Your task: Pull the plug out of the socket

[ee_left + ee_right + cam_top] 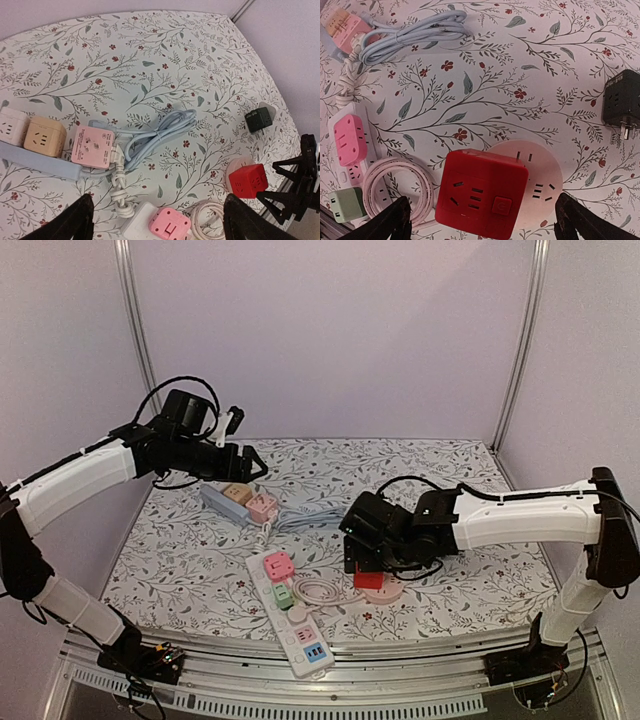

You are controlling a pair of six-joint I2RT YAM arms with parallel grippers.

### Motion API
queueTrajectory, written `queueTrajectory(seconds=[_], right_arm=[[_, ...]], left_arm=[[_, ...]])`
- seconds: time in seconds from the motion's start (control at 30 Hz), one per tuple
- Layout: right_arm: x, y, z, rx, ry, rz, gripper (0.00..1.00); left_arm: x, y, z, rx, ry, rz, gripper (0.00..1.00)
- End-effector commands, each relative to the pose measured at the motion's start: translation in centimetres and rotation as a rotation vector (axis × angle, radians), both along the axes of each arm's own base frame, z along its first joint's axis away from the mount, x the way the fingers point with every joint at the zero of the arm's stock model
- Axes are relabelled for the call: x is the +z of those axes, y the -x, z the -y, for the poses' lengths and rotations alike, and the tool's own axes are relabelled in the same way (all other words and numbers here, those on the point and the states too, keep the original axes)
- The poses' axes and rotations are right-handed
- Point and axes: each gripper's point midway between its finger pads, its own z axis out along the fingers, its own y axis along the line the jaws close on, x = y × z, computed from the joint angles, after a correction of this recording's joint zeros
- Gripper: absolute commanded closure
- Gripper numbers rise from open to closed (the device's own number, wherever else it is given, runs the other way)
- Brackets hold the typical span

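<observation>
A red cube plug (482, 192) sits on the left part of a round pale pink socket (540, 180), near the table's front right. My right gripper (487, 222) hangs just above it, open, one finger on each side of the cube and nothing gripped. In the top view the red plug (368, 580) shows just below the right gripper (362, 558). My left gripper (248, 464) is open over the back left of the table. In its wrist view the left gripper (160, 220) holds nothing, and the red plug (248, 181) lies off to the right.
A blue power strip (222, 502) carries tan (45, 137) and pink (92, 145) cubes, with a bundled blue cable (160, 132). A white strip (300, 635) holds a pink cube (350, 140) and a green one (345, 204). A coiled pink cable (400, 187) and a black adapter (620, 100) lie nearby.
</observation>
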Motion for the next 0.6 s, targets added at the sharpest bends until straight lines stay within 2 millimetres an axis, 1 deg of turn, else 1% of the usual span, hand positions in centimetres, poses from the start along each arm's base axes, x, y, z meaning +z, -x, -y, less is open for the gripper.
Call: queueTrajectory(seconds=[0.0, 0.07, 0.23, 0.43, 0.57], right_arm=[[-0.9, 0.3, -1.5, -0.014, 0.015, -0.004, 0.01], [-1.6, 0.1, -1.0, -0.037, 0.058, 0.007, 0.02], [-2.2, -0.4, -0.1, -0.075, 0.115, 0.05, 0.06], [-2.7, -0.7, -0.7, -0.074, 0.117, 0.051, 0.1], [-3.4, -0.8, -1.2, -0.066, 0.126, 0.043, 0.17]], left_arm=[[0.0, 0.2, 0.3, -0.012, -0.012, 0.012, 0.12], [0.0, 0.3, 0.2, -0.011, -0.015, 0.011, 0.12], [0.0, 0.3, 0.2, -0.01, -0.016, 0.012, 0.12], [-0.1, 0.3, 0.1, -0.009, -0.021, 0.012, 0.12], [-0.2, 0.2, 0.1, -0.006, -0.025, 0.012, 0.12]])
